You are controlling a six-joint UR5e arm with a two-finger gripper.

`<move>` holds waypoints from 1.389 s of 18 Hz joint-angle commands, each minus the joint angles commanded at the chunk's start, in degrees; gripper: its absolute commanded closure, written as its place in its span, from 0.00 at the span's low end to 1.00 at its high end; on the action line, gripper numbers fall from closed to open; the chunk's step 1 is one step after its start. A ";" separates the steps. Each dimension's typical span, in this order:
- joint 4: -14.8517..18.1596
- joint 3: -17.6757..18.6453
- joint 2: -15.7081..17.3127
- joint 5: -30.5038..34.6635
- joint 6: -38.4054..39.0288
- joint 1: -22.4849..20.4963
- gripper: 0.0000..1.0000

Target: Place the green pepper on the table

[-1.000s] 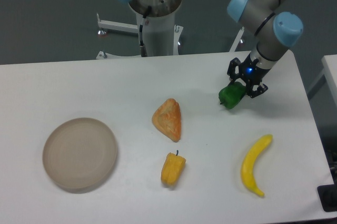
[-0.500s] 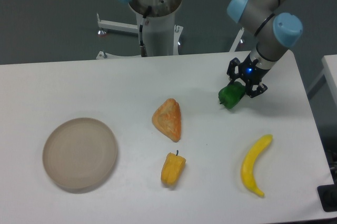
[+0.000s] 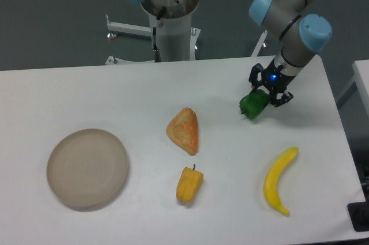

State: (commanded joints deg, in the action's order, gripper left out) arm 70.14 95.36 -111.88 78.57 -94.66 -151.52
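We look down on a wide white counter (image 3: 115, 95) with a matte top, set against a dark grey-green wall; behind its far edge stands a white pedestal (image 3: 172, 31) carrying the base of a grey robot arm with pale blue joint caps. The arm (image 3: 291, 20) reaches down from the upper right, and its black hand (image 3: 266, 95) sits low over the right rear part of the counter, a small blue light glowing on its wrist. We see the two fingers closed around the green pepper (image 3: 252, 105), gripping its upper right side, while the rest of the glossy dark-green pepper juts out down and to the left of the fingers. The pepper's underside is at or just above the counter; we cannot tell whether it touches.

Near the middle of the counter lies a triangular golden-orange piece of bread (image 3: 184, 130), well apart from the pepper. Just in front of the bread is a yellow-orange pepper (image 3: 188, 185) with a small dark stem pointing back. To the right, near the front edge, a yellow banana (image 3: 279, 180) lies curved with its tips toward the right. On the left side rests a round beige plate (image 3: 87, 168), with nothing on it, well apart from everything else
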 joint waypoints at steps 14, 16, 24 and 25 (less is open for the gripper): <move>-0.26 -8.25 -0.26 1.93 1.23 1.75 0.00; -1.84 -10.01 -0.70 2.11 1.23 2.55 0.00; -3.51 -19.06 -5.27 8.52 4.66 7.29 0.00; -3.51 -20.38 -6.06 9.13 4.66 7.47 0.00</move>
State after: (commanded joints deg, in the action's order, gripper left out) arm 66.62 74.98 -117.94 87.71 -90.00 -144.05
